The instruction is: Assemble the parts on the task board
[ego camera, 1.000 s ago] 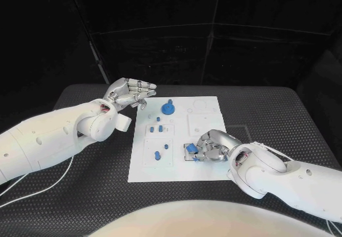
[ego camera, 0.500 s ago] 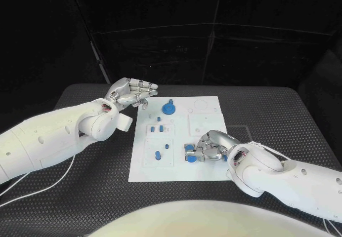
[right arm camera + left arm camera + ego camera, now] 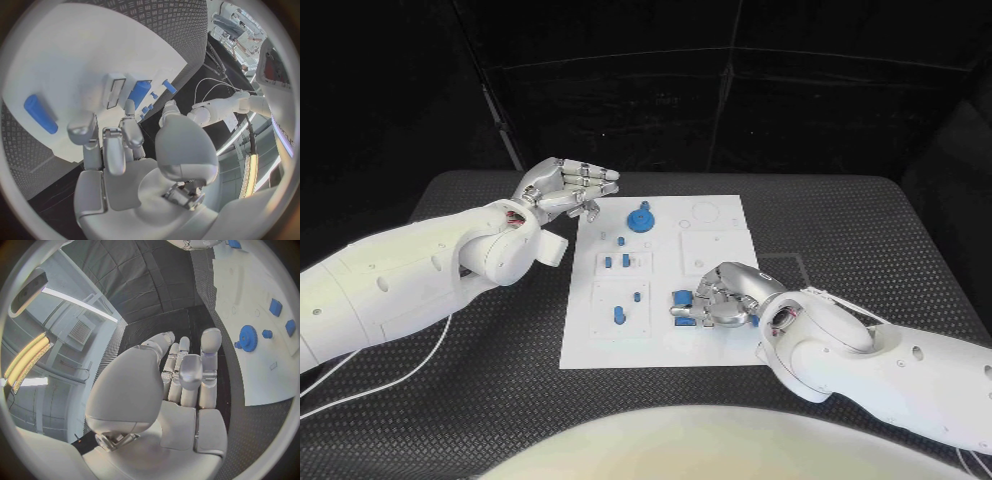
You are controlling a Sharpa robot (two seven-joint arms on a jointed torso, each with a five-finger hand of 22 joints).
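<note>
The white task board (image 3: 662, 346) lies in the middle of the table. A blue gear (image 3: 640, 219) stands at its far end, and small blue parts (image 3: 620, 262) sit in its left column. My right hand (image 3: 728, 297) rests on the board's near right part, fingers bent down beside a blue part (image 3: 682, 298). In the right wrist view the fingers (image 3: 113, 144) are apart with nothing between them, and a long blue part (image 3: 40, 114) lies loose on the board (image 3: 94, 50). My left hand (image 3: 567, 187) hovers by the far left corner, holding nothing. The gear (image 3: 248, 335) lies to its right.
Black textured mat (image 3: 473, 340) surrounds the board on all sides. My left forearm (image 3: 401, 280) crosses the table's left side. A white cable (image 3: 387, 375) trails on the mat near the left front.
My right hand's fingers have shifted slightly by the blue part at the board's near right, and more blue now shows below them. My left hand has stayed still.
</note>
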